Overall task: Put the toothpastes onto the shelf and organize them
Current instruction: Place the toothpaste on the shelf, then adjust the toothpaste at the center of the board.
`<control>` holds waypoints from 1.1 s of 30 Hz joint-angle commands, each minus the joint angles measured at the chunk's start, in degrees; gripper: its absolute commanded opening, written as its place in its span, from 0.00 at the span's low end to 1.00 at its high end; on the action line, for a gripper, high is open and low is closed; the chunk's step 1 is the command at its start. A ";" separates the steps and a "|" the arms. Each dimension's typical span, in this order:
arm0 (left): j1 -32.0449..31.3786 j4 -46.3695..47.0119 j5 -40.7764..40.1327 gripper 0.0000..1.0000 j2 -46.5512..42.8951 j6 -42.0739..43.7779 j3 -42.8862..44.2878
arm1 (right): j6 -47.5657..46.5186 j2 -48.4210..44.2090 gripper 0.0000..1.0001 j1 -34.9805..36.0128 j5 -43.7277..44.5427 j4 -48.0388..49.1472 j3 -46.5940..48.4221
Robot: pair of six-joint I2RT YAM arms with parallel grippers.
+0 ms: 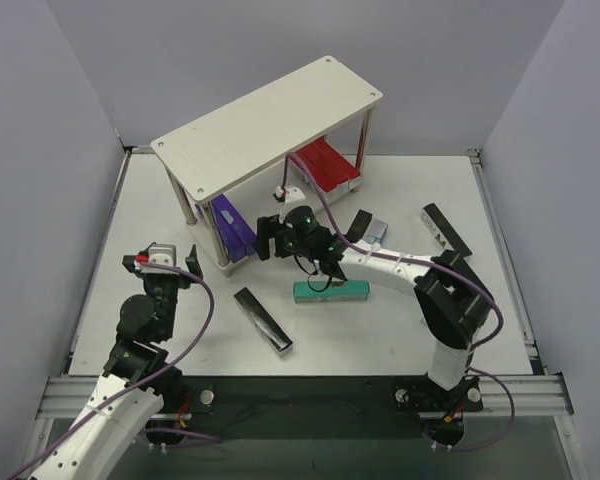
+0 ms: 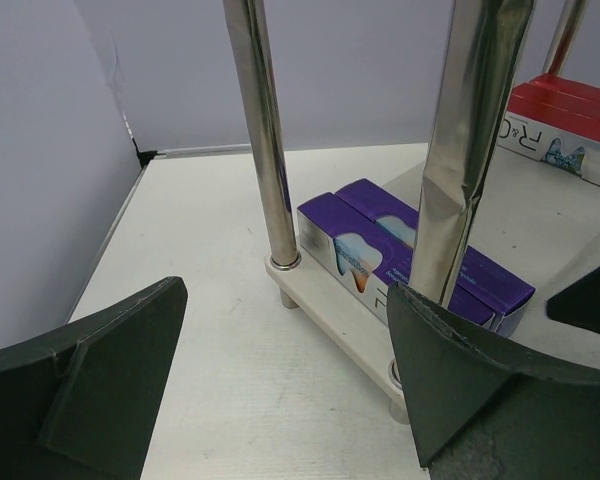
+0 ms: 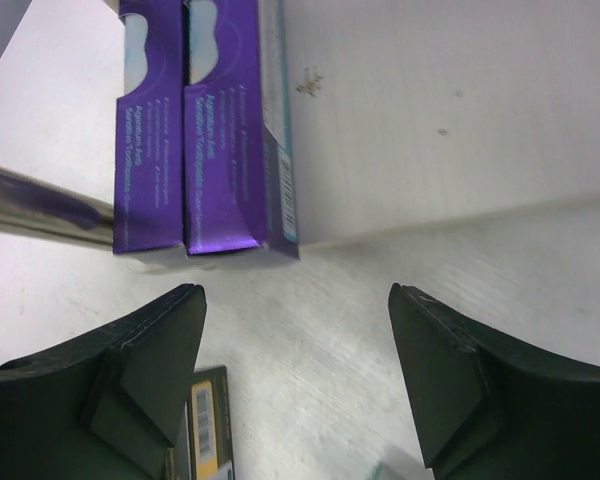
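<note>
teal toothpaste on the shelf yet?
No, the teal toothpaste carton lies flat on the table in front of the shelf, not on either board.

From above, the shelf's (image 1: pixel 270 120) top board covers most of the lower tier. Only the ends of the purple cartons (image 1: pixel 232 228) poke out at its seven o'clock, and part of the red cartons (image 1: pixel 325 163) at four o'clock, their print too small to read. In the right wrist view a black carton (image 3: pixel 212 425) (barcode showing) is cut by the bottom edge and half hidden behind one of the fingers (image 3: pixel 110 390).
</note>
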 commanded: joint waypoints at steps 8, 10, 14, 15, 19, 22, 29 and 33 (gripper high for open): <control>0.21 1.58 1.11 0.93 -1.16 -0.77 0.80 | 11.30 -26.02 0.85 -4.45 29.63 -19.22 -16.54; 0.21 1.58 1.28 0.93 -1.25 -0.77 0.80 | 14.72 -27.86 0.86 -5.42 31.74 -21.71 -19.01; 0.21 1.75 1.55 0.93 -1.25 -1.03 0.72 | 16.76 -29.54 0.88 -5.69 32.90 -26.72 -22.52; 0.21 1.67 1.64 0.93 -1.16 -1.12 0.72 | 17.02 -29.54 0.88 -5.86 32.20 -26.81 -22.88; 0.21 2.10 2.16 0.93 -0.72 -1.29 0.72 | 18.52 -26.13 0.88 -6.39 29.38 -27.69 -23.23; 0.21 2.11 2.60 0.93 -0.54 -1.47 0.63 | 18.70 -23.66 0.88 -6.92 28.06 -27.25 -23.41; -0.05 2.55 3.04 0.93 -0.55 -1.56 0.54 | 17.55 -18.56 0.87 -8.06 23.14 -26.63 -22.18; -0.49 2.46 2.95 0.93 -0.54 -1.47 0.54 | 20.36 -18.99 0.86 -6.75 20.77 -31.11 -21.56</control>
